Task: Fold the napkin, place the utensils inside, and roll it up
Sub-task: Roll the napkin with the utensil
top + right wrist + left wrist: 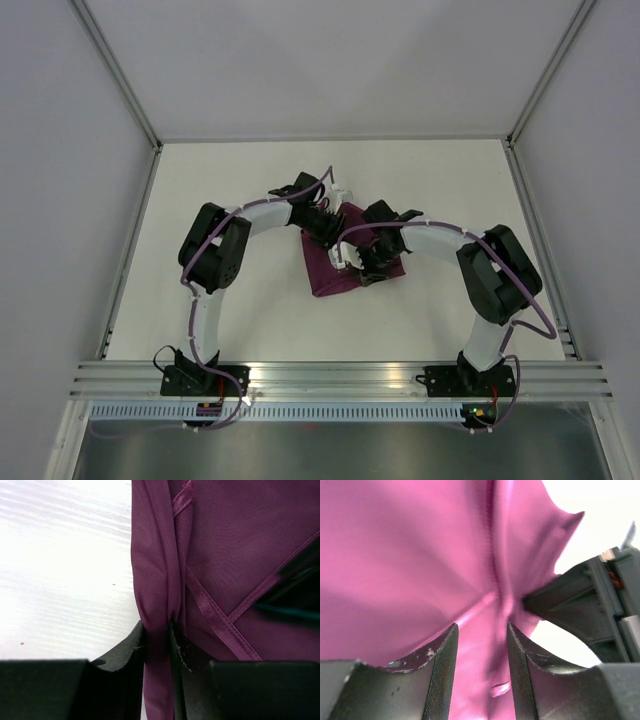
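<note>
The purple-maroon napkin (pixel 330 272) lies bunched and partly folded at the middle of the white table, with both grippers over it. My left gripper (pixel 324 224) hangs over its middle. In the left wrist view its fingers (pixel 445 660) stand apart, with loose cloth (pixel 410 555) between them and not pinched. My right gripper (pixel 352 262) is at the napkin's right part. In the right wrist view it (pixel 157 630) is shut on a gathered fold of the napkin (pixel 235 540) at its left edge, hem seams crossing beside it. The utensils are out of view.
The white table (pixel 220 200) is bounded by grey walls and a metal rail (pixel 340 378) at the near edge. Part of the other arm's grey body (pixel 600 605) sits close at the right of the left wrist view.
</note>
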You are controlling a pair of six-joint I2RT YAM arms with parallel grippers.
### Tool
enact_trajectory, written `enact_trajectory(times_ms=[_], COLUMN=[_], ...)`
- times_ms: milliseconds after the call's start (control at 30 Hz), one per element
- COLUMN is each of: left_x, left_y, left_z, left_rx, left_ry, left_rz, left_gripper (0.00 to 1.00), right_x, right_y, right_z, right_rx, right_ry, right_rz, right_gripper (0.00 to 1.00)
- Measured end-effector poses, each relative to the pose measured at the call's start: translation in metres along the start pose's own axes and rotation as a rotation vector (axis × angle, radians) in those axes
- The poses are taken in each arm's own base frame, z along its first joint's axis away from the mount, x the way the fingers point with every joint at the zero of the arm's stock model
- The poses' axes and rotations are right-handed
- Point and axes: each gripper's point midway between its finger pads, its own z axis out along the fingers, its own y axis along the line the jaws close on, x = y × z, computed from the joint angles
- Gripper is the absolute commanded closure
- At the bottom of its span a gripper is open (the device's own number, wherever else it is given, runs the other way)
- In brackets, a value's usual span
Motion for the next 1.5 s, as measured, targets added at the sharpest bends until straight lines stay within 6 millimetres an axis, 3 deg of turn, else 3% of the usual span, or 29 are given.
enact_trajectory(times_ms=[133, 233, 467, 667, 767, 933, 1167, 1267, 1433, 1500], left_x=[-0.014, -0.022, -0.041, -0.032, -0.030, -0.010, 0.014, 0.023, 0.050, 0.059], left_y=[0.023, 0.027, -0.001, -0.032, -0.056, -0.096, -0.110, -0.114, -0.100, -0.096], left_z=[-0.032, -0.063, -0.127, -0.148, -0.138, -0.099, -0.068, -0.039, 0.021, 0.032], left_rx=[-0.197, -0.326, -0.529, -0.634, -0.677, -0.690, -0.716, -0.699, -0.685, -0.682], left_ry=[-0.119, -0.225, -0.497, -0.641, -0.663, -0.640, -0.576, -0.504, -0.316, -0.275], left_rz=[-0.027, -0.042, 0.040, 0.144, 0.262, 0.496, 0.682, 0.759, 0.866, 0.891], left_gripper=[0.51, 0.51, 0.50, 0.49, 0.47, 0.44, 0.40, 0.40, 0.38, 0.37], right_x=[-0.001, 0.000, 0.003, 0.007, 0.009, 0.010, 0.012, 0.012, 0.013, 0.013], right_y=[0.002, 0.002, 0.010, 0.028, 0.036, 0.044, 0.049, 0.050, 0.050, 0.049], right_z=[-0.001, -0.001, -0.004, -0.005, -0.006, -0.007, -0.007, -0.008, -0.008, -0.008], right_rx=[-0.083, -0.149, -0.306, -0.426, -0.467, -0.521, -0.564, -0.571, -0.578, -0.582], right_ry=[-0.024, -0.048, -0.089, -0.094, -0.086, -0.073, -0.068, -0.064, -0.063, -0.065], right_rz=[0.060, 0.120, 0.289, 0.416, 0.465, 0.534, 0.611, 0.628, 0.658, 0.672], right_gripper=[0.79, 0.79, 0.79, 0.79, 0.78, 0.78, 0.78, 0.78, 0.78, 0.78])
